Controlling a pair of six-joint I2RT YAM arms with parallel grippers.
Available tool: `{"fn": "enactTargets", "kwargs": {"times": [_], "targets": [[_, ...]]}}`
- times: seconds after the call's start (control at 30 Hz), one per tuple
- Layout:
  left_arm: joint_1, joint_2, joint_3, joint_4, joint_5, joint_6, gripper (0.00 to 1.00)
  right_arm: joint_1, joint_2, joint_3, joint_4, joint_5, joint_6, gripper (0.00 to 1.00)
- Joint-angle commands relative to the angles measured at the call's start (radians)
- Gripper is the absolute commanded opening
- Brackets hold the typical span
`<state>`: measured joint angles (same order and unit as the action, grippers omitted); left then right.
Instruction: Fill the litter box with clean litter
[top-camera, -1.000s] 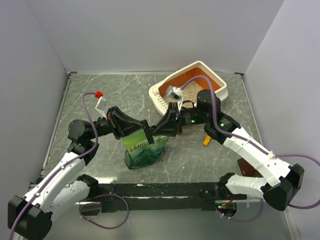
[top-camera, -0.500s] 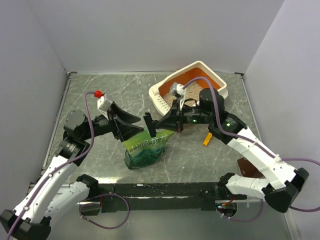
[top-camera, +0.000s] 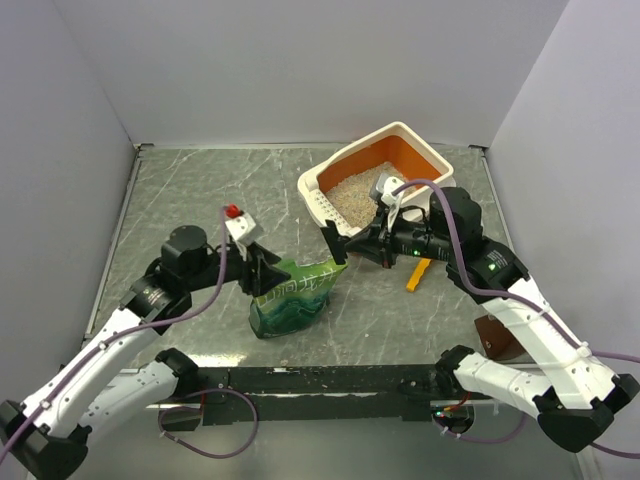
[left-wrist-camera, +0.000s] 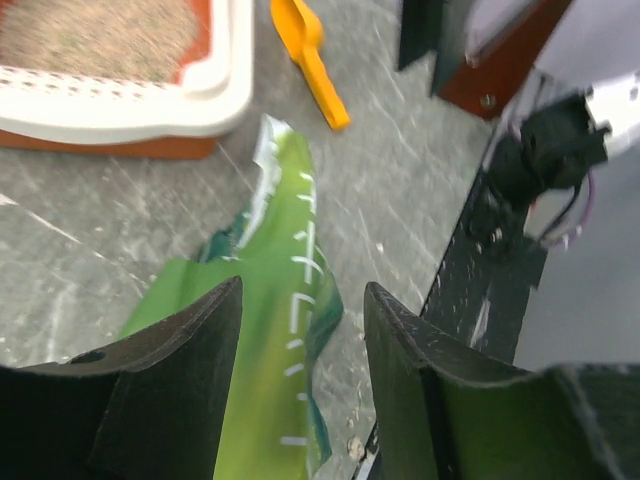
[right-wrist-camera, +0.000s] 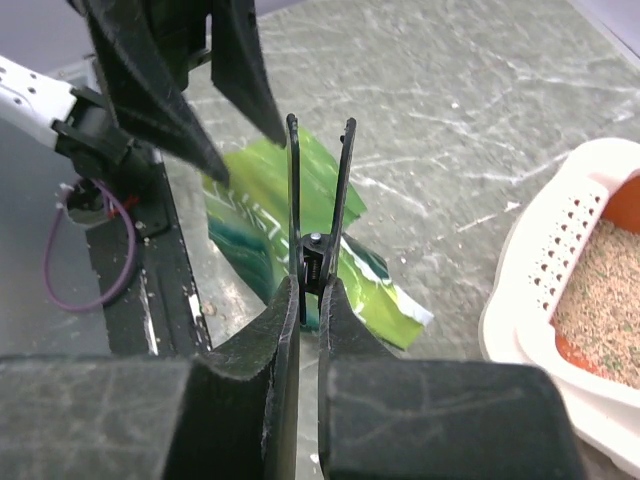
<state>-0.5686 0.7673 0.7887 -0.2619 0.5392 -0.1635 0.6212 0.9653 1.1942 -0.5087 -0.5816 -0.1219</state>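
Note:
The litter box (top-camera: 400, 131) stands at the back right, cream rim and orange inside, with beige clean litter (top-camera: 352, 192) covering its floor; it also shows in the left wrist view (left-wrist-camera: 150, 105) and the right wrist view (right-wrist-camera: 545, 260). A green crinkled bag (top-camera: 290, 295) lies slumped on the table in front of it. My left gripper (top-camera: 268, 272) is open and hovers over the bag's left part (left-wrist-camera: 270, 300), holding nothing. My right gripper (top-camera: 350, 243) is shut on a thin black clip (right-wrist-camera: 318, 190), held above the bag's right corner, clear of it.
A yellow-orange scoop (top-camera: 416, 277) lies on the table right of the bag, below the box. A brown block (top-camera: 495, 335) sits near the right arm's base. The black mounting rail (top-camera: 330, 380) runs along the near edge. Grey walls enclose three sides.
My right gripper pulled the black clip away from my left gripper and moved right. My left gripper opened and dropped lower. The bag stayed as it was.

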Motion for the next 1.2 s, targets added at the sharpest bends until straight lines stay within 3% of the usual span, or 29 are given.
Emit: {"fn": "enactTargets", "kwargs": {"times": [0.0, 0.43, 0.67, 0.73, 0.9, 1.17], "targets": [[-0.101, 0.030, 0.007, -0.056, -0.086, 0.122, 0.56, -0.015, -0.017, -0.033, 0.007, 0.003, -0.030, 0.00], [-0.280, 0.133, -0.014, -0.077, -0.340, 0.194, 0.57, -0.023, -0.007, -0.074, 0.018, -0.026, -0.021, 0.00], [-0.330, 0.158, -0.037, -0.086, -0.453, 0.196, 0.51, -0.026, 0.021, -0.062, 0.022, -0.047, -0.028, 0.00], [-0.338, 0.162, -0.046, -0.086, -0.479, 0.202, 0.41, -0.028, 0.030, -0.058, 0.016, -0.047, -0.039, 0.00], [-0.352, 0.188, -0.049, -0.105, -0.522, 0.211, 0.03, -0.032, 0.078, -0.064, 0.024, -0.099, -0.070, 0.00], [-0.356, 0.133, -0.069, -0.096, -0.516, 0.216, 0.01, -0.034, 0.101, -0.136, 0.128, -0.282, -0.283, 0.00]]}}
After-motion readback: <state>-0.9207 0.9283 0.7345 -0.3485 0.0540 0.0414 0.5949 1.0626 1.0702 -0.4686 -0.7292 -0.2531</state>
